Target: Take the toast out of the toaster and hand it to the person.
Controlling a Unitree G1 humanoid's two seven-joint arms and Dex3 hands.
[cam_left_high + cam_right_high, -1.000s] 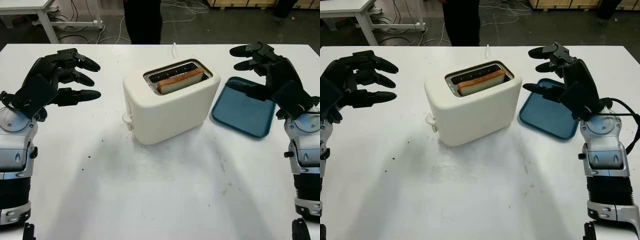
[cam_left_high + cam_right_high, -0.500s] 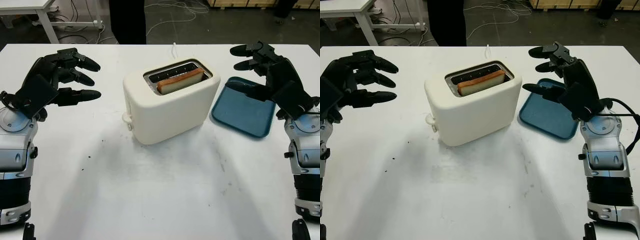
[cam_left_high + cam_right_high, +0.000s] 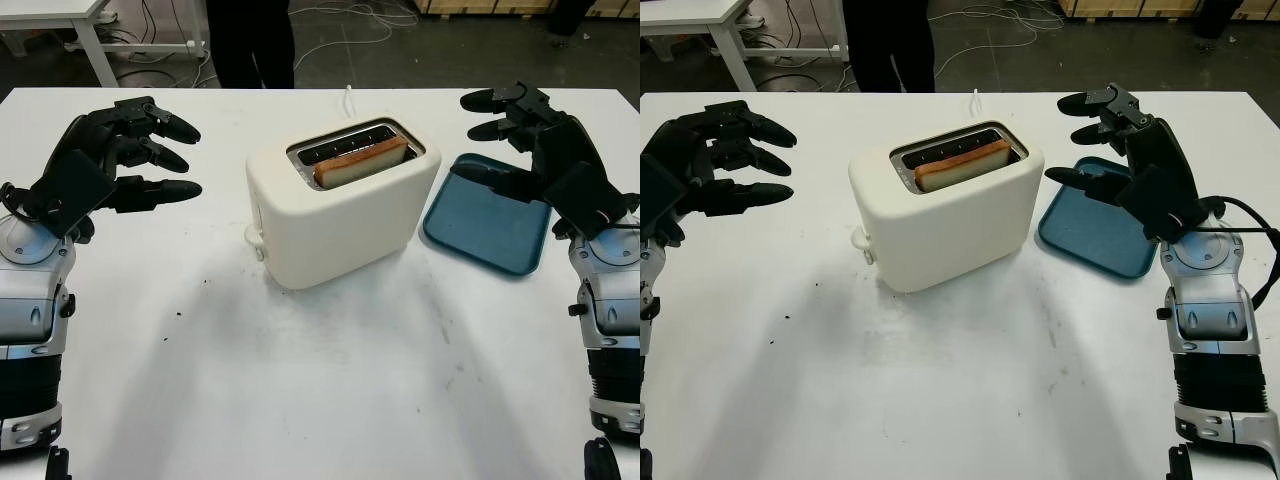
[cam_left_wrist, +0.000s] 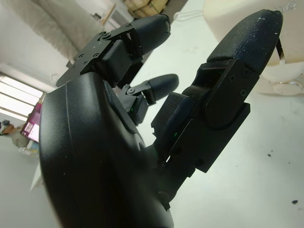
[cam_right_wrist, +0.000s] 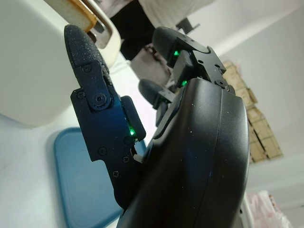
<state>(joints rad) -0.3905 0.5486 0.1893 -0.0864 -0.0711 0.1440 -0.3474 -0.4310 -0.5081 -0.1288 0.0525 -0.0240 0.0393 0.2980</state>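
On the white table (image 3: 320,400), head views show a cream plastic toaster (image 3: 340,205) with a browned slice of toast (image 3: 360,162) in its slot. Left hand (image 3: 110,160) and right hand (image 3: 540,150) hover open, holding nothing, the right hand above a blue tray (image 3: 487,230). Behind stands a person in dark trousers (image 3: 250,40). Wrist views show each hand's black fingers (image 4: 237,57) near the toaster.
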